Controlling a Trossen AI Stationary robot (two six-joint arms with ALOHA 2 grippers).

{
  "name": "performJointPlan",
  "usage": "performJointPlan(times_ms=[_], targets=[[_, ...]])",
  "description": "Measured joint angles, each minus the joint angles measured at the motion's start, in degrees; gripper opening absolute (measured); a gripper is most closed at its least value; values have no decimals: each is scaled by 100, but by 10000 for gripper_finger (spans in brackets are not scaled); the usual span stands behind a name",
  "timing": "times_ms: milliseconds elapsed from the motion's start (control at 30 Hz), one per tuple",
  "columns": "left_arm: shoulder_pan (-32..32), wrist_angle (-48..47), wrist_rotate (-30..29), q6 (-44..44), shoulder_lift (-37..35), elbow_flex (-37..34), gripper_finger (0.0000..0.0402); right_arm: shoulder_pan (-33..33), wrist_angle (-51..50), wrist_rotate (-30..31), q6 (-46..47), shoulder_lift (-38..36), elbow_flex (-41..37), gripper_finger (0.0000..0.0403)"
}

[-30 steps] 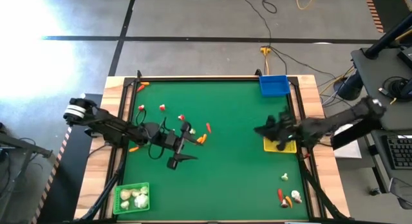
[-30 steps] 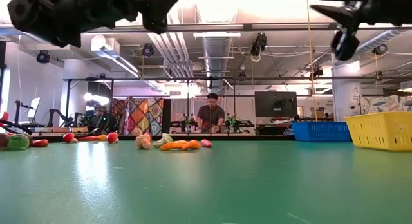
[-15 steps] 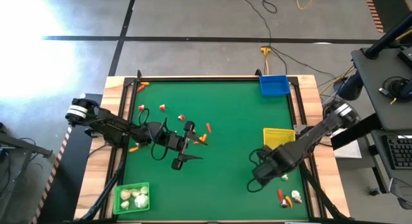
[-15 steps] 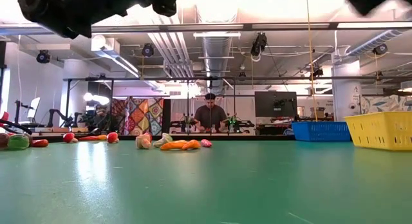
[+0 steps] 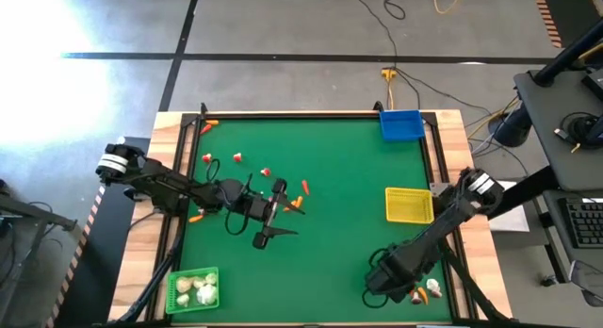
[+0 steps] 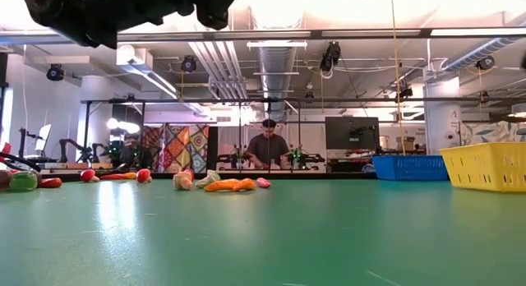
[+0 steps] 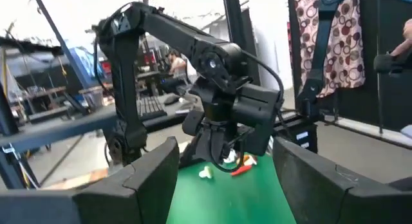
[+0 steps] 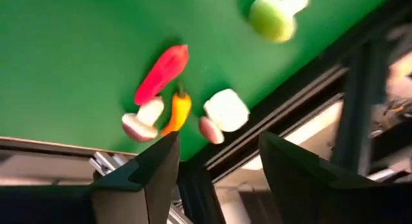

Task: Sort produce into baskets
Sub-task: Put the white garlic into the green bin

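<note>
Right gripper [image 5: 382, 283] hangs spread and empty over the produce cluster [image 8: 177, 105] at the bench's near-right corner, while the left gripper [image 5: 268, 215], also spread, waits mid-bench near the carrots [image 5: 300, 198]. Risk: pieces sit tight together against the edge rail [image 8: 283, 114], so a closing finger could knock 1 off. Open green lies toward the yellow basket [image 5: 409, 205].

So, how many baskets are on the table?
3: the blue basket at the far right corner, the yellow basket by the right edge, the green basket at the near left corner.
</note>
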Motion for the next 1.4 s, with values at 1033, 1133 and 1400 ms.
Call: performJointPlan(times_ms=[1033, 1133, 1400], targets=[[-334, -412, 50, -1572, 0, -9, 233, 576, 3582, -1266, 1976, -1305, -2710, 215], [-416, -409, 52, -1533, 0, -7, 233, 697, 3558, -1338, 1993, -1206, -2712, 215], [-446, -1005, 7, -1194, -452, -29, 233, 743, 3663, -1041, 1508, -856, -2714, 214]])
